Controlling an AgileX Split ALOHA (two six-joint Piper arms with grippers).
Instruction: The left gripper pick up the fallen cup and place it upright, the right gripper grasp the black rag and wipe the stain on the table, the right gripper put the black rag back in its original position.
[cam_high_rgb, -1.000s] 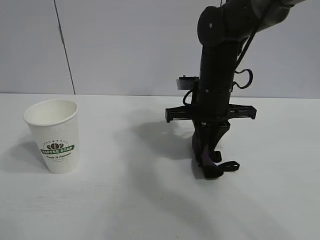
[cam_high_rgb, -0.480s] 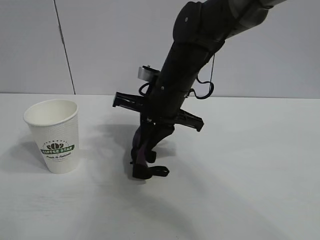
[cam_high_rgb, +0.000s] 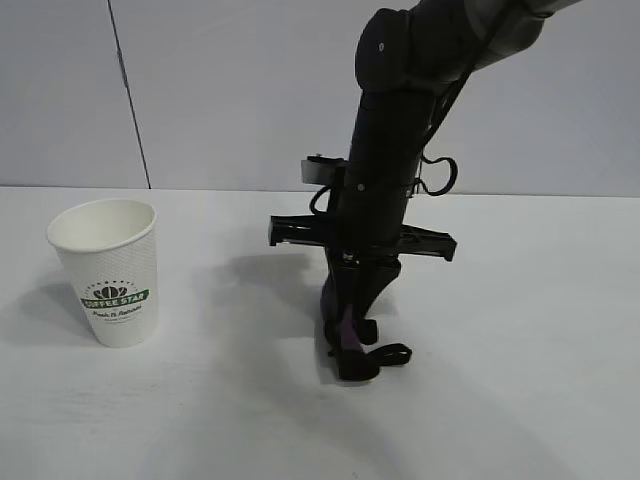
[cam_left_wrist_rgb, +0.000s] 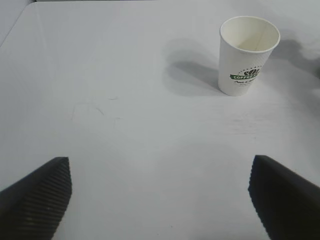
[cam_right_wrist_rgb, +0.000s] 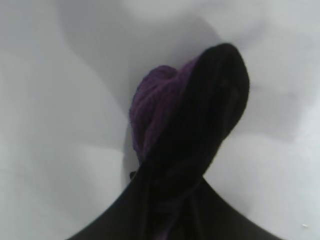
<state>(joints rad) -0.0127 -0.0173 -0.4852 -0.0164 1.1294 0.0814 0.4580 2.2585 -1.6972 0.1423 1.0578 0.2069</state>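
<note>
1. On the wide white matte tabletop (cam_high_rgb: 520, 400), the right gripper (cam_high_rgb: 352, 352), a black arm with two long tapered fingers under a crossbar, is pointing straight down and clamping the small bunched black rag with purple folds (cam_high_rgb: 350, 340) against the surface; its thin loop strap is trailing beside the fingertips.
2. I am not seeing the brown stain in any view. Risk: I am wiping blind and may be missing the spot or only smearing it.
3. Purple cloth is bulging past one finger in the right wrist view (cam_right_wrist_rgb: 155, 107). Risk: the rag is pinched off-centre and could be slipping free under sideways drag.
4. Tall white textured paper cup with the green banner logo (cam_high_rgb: 108, 270) is standing upright, well apart from the rag. Risk: a long sweep toward it could be knocking it over again.
5. Left gripper (cam_left_wrist_rgb: 160, 197), with black wedge-shaped ribbed fingers, is hovering fully spread and empty, short of the cup; I am judging it low risk.
</note>
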